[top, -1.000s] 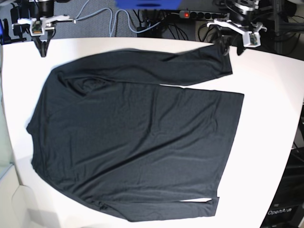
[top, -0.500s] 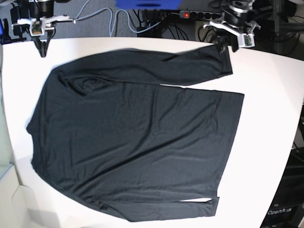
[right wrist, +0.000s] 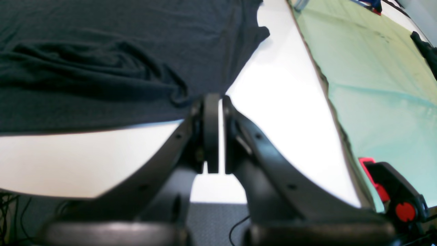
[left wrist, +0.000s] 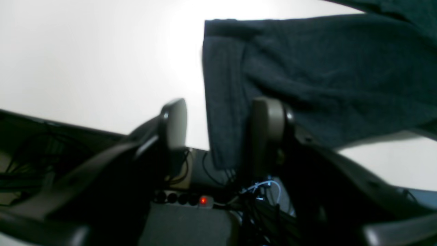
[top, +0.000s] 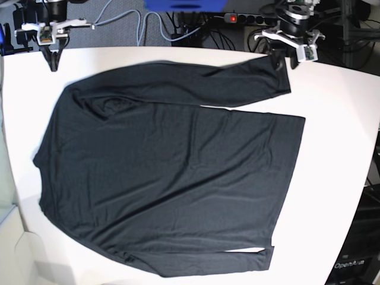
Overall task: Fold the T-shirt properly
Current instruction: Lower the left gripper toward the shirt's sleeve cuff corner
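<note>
The charcoal-black long-sleeved T-shirt (top: 172, 172) lies spread flat on the white table (top: 338, 178), with one sleeve folded across the far edge toward the right. My left gripper (top: 284, 59) is at that sleeve's cuff. In the left wrist view my left gripper (left wrist: 220, 136) is open, and the cuff (left wrist: 222, 102) lies between its fingers at the table's edge. My right gripper (top: 54, 61) is at the far left corner. In the right wrist view it (right wrist: 213, 133) is shut and empty, just short of the shirt's shoulder (right wrist: 102, 51).
A power strip with a red light (top: 231, 18) and several cables lie behind the table's far edge. The power strip also shows in the left wrist view (left wrist: 203, 200). A green surface (right wrist: 375, 68) lies beyond the table's side in the right wrist view.
My left gripper has moved a little left and back along the far edge, turning at the sleeve cuff. The right arm and the shirt have not moved.
</note>
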{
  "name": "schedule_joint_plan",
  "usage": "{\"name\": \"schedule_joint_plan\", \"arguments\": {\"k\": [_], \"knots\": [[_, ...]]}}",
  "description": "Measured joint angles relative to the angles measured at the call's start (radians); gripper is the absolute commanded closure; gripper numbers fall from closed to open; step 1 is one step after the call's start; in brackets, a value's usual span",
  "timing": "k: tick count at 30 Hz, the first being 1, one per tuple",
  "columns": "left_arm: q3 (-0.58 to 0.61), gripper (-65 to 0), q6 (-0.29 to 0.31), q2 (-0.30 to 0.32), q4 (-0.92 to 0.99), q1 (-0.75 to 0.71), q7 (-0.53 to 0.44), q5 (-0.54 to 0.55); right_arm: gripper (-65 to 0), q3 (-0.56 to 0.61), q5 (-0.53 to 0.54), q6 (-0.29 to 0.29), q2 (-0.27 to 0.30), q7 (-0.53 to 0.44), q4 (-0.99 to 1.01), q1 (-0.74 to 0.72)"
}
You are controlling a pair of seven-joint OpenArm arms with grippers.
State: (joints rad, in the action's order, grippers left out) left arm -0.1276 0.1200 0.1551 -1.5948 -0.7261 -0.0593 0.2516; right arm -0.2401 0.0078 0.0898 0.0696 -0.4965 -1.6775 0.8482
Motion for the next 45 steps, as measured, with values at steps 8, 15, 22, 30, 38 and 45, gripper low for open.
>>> {"name": "schedule_joint_plan", "arguments": {"k": [8, 15, 22, 30, 38, 45], "knots": [[0.008, -6.9, 0.0, 0.0, -0.002, 0.006, 0.023, 0.001, -0.3, 0.0, 0.0, 0.0, 0.0, 0.0, 0.0, 0.0], [0.007, -6.2, 0.005, 0.0, -0.024, 0.045, 0.107, 0.005, -0.3, 0.0, 0.0, 0.0, 0.002, 0.0, 0.0, -0.002], [0.012, -6.1, -0.001, -0.022, -0.087, 0.021, 0.177, 0.003, -0.3, 0.0, 0.0, 0.0, -0.001, 0.0, 0.0, 0.0], [0.009, -6.1, 0.0, -0.021, -0.141, -0.002, 0.191, 0.003, -0.3, 0.0, 0.0, 0.0, -0.001, 0.0, 0.0, 0.0], [0.008, -6.1, -0.004, -0.016, -0.204, 0.001, 0.192, 0.0, -0.3, 0.0, 0.0, 0.0, 0.0, 0.021, 0.0, -0.028], [-0.044, -6.1, 0.002, -0.022, -0.305, 0.051, 0.35, -0.004, -0.3, 0.0, 0.0, 0.003, 0.001, 0.087, -0.004, -0.067]]}}
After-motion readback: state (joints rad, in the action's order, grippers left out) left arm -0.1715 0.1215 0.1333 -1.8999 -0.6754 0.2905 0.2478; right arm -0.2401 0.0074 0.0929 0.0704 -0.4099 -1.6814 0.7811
